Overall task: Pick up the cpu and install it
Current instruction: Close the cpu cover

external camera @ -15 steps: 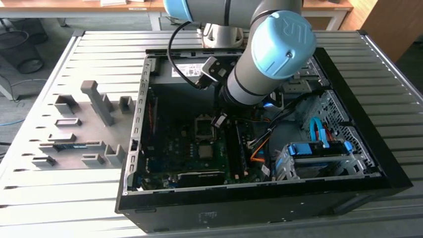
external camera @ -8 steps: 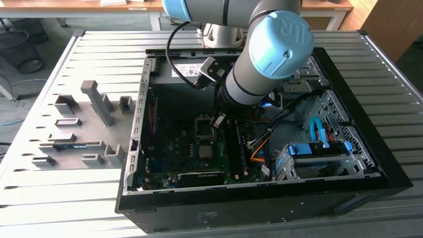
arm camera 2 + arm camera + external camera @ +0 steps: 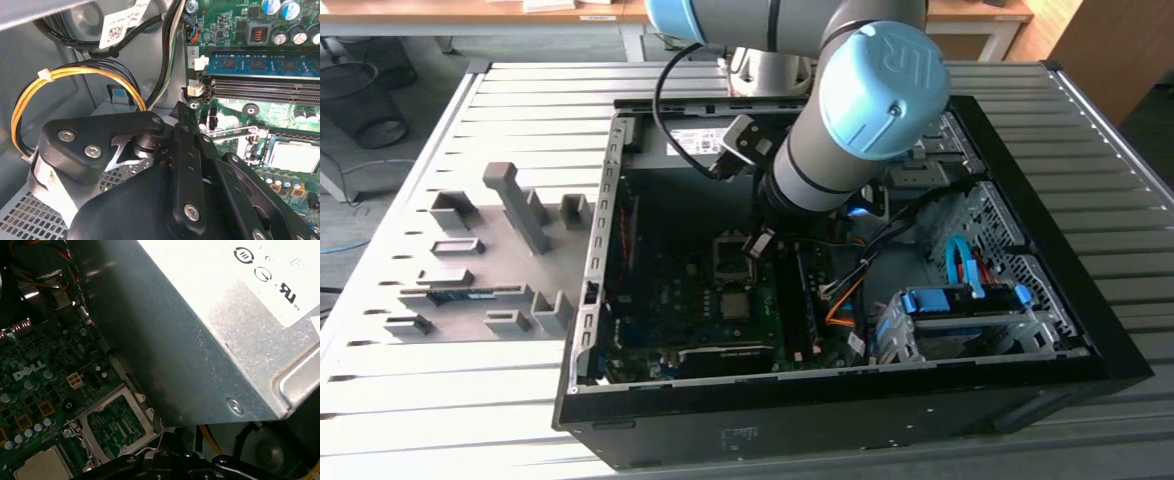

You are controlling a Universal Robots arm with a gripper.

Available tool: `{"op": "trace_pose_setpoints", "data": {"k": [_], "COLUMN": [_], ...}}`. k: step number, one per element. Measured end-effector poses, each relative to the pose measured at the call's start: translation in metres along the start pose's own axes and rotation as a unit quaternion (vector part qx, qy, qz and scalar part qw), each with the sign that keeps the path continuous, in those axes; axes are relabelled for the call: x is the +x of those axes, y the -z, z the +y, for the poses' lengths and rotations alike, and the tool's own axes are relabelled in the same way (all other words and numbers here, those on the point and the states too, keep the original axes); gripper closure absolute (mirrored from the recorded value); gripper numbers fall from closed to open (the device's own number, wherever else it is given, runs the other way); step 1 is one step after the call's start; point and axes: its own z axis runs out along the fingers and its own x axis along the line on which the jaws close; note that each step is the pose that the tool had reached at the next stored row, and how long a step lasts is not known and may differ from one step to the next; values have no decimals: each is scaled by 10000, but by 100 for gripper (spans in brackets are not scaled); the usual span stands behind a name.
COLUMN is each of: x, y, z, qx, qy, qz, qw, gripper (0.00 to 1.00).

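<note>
Now, cpu [image 3: 295, 156] in socket [image 3: 263, 136], gripper [image 3: 183, 117] nearby, printed label [image 3: 280, 275] on power supply [image 3: 200, 365]

We find the power supply [image 3: 210, 355] crowding close beside the socket frame [image 3: 117, 422], with yellow cables [image 3: 75, 71] looped nearby. The cpu [image 3: 295, 156] lies open from above.

The arm [image 3: 834, 150] is a grey metal tube with rounded light-blue joint caps [image 3: 887, 85], one of them bearing an embossed mark. A black cable [image 3: 664, 95] loops along it. The end effector [image 3: 182, 125] is built of matte black linkage plates fastened with silver screws [image 3: 92, 151].
</note>
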Motion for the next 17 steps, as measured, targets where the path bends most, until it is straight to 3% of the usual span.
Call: {"op": "trace_pose_setpoints", "data": {"k": [17], "x": [14], "y": [77], "z": [49], "qx": [14], "qy": [29], "qz": [-75], "qw": [10000], "gripper": [90]}}
